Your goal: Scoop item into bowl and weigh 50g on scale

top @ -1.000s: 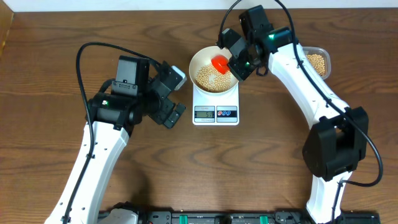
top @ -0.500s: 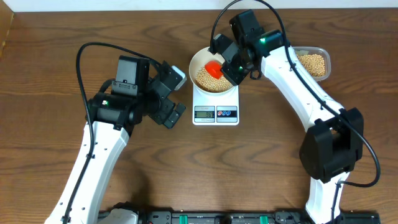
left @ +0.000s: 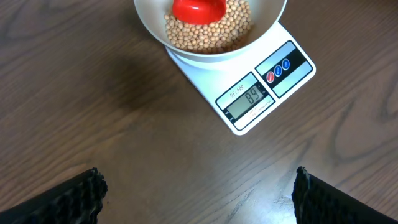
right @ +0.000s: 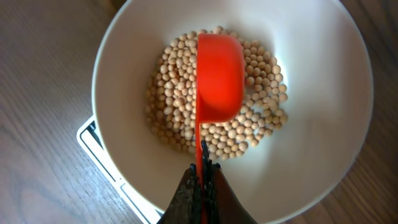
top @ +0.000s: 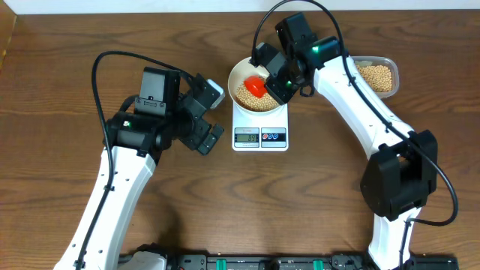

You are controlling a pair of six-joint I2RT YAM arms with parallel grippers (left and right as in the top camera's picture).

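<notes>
**A robot lab bench**

The left arm (top: 105, 202) and right arm (top: 367, 103), white and jointed, rise from the near edge of a brown wooden table (top: 60, 187); black cables (top: 94, 75) loop off them; a rail of plugs (top: 247, 262) runs between their bases; on the table sit a scale (top: 260, 137), a bowl (top: 233, 75) of beans (top: 246, 96), a red scoop (top: 255, 85) and a plastic tub (top: 393, 71); a pale wall (top: 150, 4) edges the far side.

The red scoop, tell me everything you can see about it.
The red scoop looks like glossy plastic: a rounded cup on a thin, flat handle. The right claw is shut on the handle, holding it rolled sideways, smooth outer side showing, low over the beans inside the white bowl. Whether the cup touches the beans is unclear.
</notes>
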